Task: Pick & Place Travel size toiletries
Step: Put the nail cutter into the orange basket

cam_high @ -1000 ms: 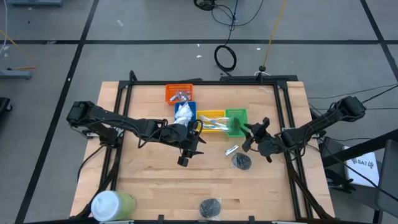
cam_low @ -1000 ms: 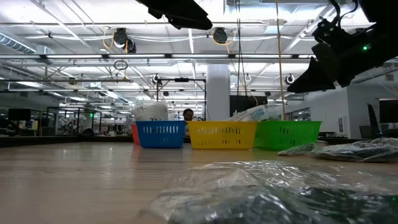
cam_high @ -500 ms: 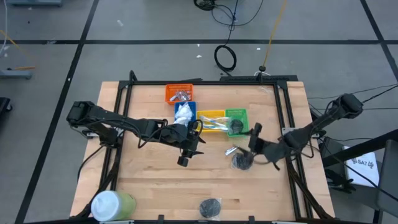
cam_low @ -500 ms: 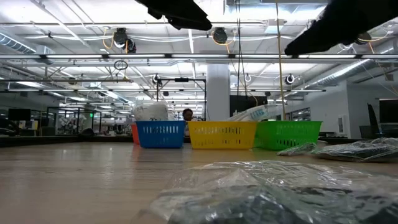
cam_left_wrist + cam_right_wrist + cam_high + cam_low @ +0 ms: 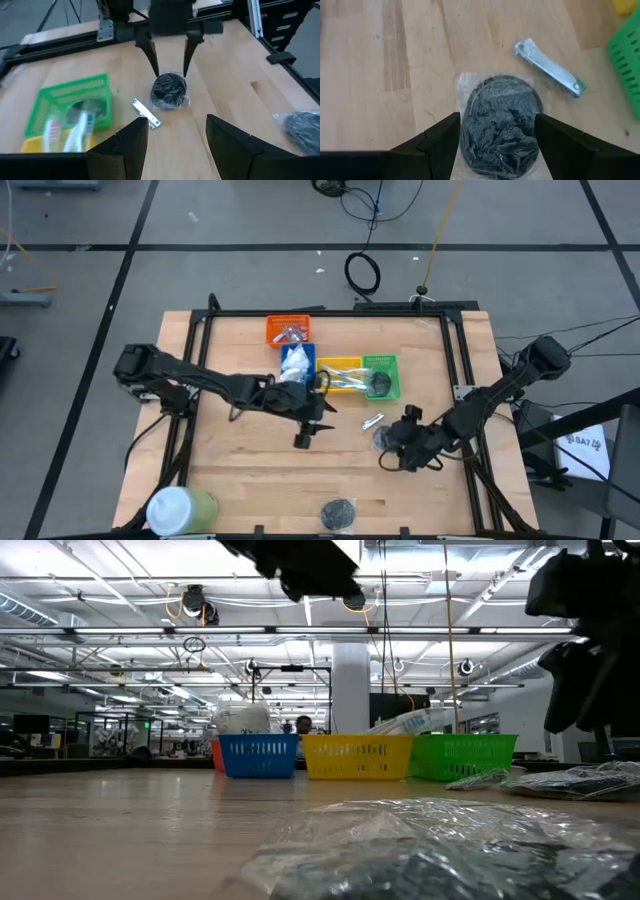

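Observation:
A dark grey round disc in a clear packet point(image 5: 499, 130) lies flat on the wooden table point(image 5: 250, 470), with a short silvery stick point(image 5: 550, 69) beside it. My right gripper point(image 5: 497, 120) hangs open over this disc point(image 5: 385, 438), tipped downward, one finger on either side. In the left wrist view its two fingers point(image 5: 152, 55) point down at the disc point(image 5: 169, 91). My left gripper point(image 5: 175, 130) stands open and holds nothing, left of the disc at mid-table point(image 5: 318, 420). Another disc lies in the green tray point(image 5: 380, 377), and a further disc point(image 5: 340, 512) lies near the front edge.
Blue, yellow point(image 5: 338, 375) and green trays stand in a row at the back, the orange one behind the blue; toothbrushes lie in the yellow one. A large green cylinder with a white cap point(image 5: 180, 508) lies at the near left corner. Bare wood lies between the arms and the front edge.
My right gripper has gone from beside the green tray toward the table's near edge and has tipped downward, ending over the disc on the table. A dark disc now shows uncovered in the green tray.

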Motion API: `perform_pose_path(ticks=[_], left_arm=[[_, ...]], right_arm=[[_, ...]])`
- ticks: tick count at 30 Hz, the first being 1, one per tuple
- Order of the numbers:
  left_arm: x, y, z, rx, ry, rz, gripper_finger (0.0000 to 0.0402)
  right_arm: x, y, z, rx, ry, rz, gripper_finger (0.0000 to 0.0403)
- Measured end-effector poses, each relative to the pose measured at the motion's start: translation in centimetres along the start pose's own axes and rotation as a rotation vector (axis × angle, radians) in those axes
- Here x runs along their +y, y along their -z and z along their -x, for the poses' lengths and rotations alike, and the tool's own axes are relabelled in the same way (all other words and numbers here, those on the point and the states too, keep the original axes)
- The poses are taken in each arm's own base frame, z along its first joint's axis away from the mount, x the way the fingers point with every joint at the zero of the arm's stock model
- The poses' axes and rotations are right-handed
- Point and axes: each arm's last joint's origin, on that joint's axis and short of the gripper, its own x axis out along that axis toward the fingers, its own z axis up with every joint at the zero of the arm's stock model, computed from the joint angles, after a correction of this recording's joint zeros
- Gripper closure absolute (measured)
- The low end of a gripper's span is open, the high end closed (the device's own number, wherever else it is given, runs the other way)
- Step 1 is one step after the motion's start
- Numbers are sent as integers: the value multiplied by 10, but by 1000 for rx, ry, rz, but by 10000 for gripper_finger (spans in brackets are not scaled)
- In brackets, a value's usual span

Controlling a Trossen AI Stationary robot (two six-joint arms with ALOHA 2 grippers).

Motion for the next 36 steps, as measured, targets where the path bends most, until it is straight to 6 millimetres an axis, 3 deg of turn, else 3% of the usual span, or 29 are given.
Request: perform_pose_path(ticks=[6,11,16,21,26,30,36], left_arm=[[-3,21,-50,-37,-6,-2,204],[1,35,-81,-73,-45,53,204],[9,42,-109,63,-59,161,204],[8,39,-137,135,-73,168,204],[8,43,-159,147,-101,220,204],[7,52,-164,183,-102,223,204],[-6,40,-143,265,-59,133,204]], right_arm=[[-7,-8,19,-124,22,-22,161],[-19,-17,48,-289,31,-33,161],[-29,-24,77,-483,69,-3,161],[-29,-33,90,-600,72,59,161],[-27,-36,90,-626,74,101,161],[-25,-35,86,-606,69,95,161],[-27,-16,32,-378,93,207,161]])
